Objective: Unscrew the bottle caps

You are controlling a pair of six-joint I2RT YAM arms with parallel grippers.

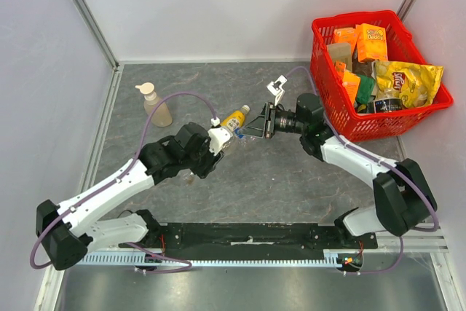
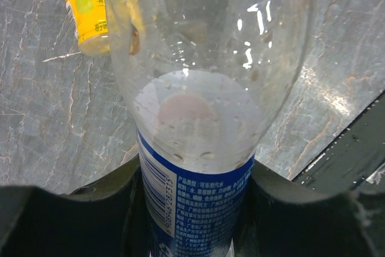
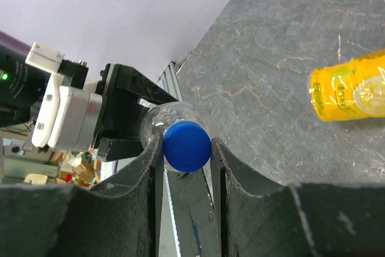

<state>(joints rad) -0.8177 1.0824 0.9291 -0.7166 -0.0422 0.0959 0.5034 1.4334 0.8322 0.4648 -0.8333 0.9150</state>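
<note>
With the left fingers (image 2: 90, 221) closed tight on the clear bottle (image 2: 192, 197), held between the two arms, and the right fingers (image 3: 144, 197) pinching its blue cap (image 3: 187, 146), the right wrist should rotate exactly around the bottle's axis, without pulling.

We see a clear bottle (image 2: 201, 118) filling the middle of the frame. It has a blue label (image 2: 192, 200) with white writing near the bottom. Our left gripper (image 2: 195, 221) hugs it there, with dark fingers (image 2: 90, 221) pressed on both sides of the label. At the upper left, a yellow bottle (image 2: 84, 10) lies on the grey stony table (image 2: 54, 118). A black strip (image 2: 349, 154) crosses the lower right corner.
</note>
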